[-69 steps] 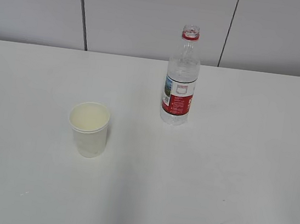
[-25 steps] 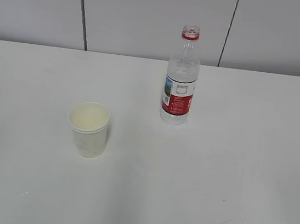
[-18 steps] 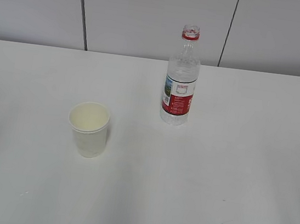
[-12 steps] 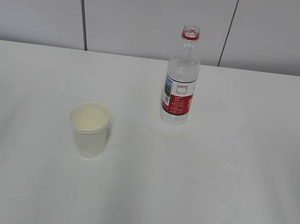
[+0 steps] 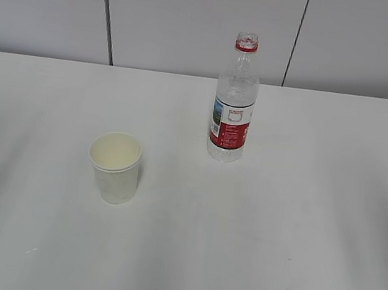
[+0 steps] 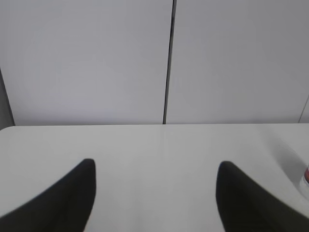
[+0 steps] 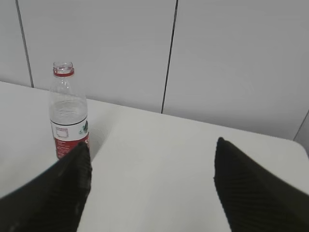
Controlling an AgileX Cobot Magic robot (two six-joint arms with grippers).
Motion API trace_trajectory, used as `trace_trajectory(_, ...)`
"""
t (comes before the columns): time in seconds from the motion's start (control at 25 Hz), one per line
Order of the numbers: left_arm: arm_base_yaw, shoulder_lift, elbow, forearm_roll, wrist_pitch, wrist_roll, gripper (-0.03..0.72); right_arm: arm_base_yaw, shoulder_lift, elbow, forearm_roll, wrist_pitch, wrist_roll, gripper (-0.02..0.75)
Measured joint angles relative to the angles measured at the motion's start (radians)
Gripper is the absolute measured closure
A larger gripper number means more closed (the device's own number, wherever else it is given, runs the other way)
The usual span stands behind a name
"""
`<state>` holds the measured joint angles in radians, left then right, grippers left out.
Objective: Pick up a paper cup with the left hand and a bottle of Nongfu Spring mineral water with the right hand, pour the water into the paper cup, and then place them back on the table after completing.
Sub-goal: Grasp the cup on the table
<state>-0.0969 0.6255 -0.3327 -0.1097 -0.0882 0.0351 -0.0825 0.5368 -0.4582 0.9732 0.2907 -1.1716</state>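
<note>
Standing upright on the table (image 5: 326, 227), cup (image 5: 114, 167) sits front-left, bottle (image 5: 234, 100) further back and right, well apart, neither touched. Bottle is uncapped, red neck ring, red-white label. Left hand (image 6: 154, 198) shows only two dark fingers spread wide, nothing between, bare tabletop ahead; bottle edge just visible far right. Right hand (image 7: 152, 188) also spread wide, holding nothing, bottle beyond its left finger (image 7: 58, 193). No arms in exterior view.
</note>
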Motion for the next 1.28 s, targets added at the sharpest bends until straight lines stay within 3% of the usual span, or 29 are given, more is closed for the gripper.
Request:
trace_trajectory(0.24, 0.000, 0.002, 0.000, 0.000, -0.010, 0.000, 0.219, 0.000, -0.002, 0.000, 0.051, -0.018, -0.070, 0.150)
trace_trajectory(1.12, 0.000, 0.002, 0.000, 0.000, -0.010, 0.000, 0.240, 0.000, -0.006, 0.000, 0.058, -0.036, -0.086, 0.150)
trace_trajectory(1.2, 0.000, 0.002, 0.000, 0.001, -0.010, 0.000, 0.245, 0.001, -0.010, 0.000, 0.016, -0.036, -0.064, 0.150)
trace_trajectory(1.28, 0.000, 0.002, 0.000, 0.001, -0.010, 0.000, 0.251, 0.018, -0.020, 0.000, -0.124, -0.036, 0.062, 0.150)
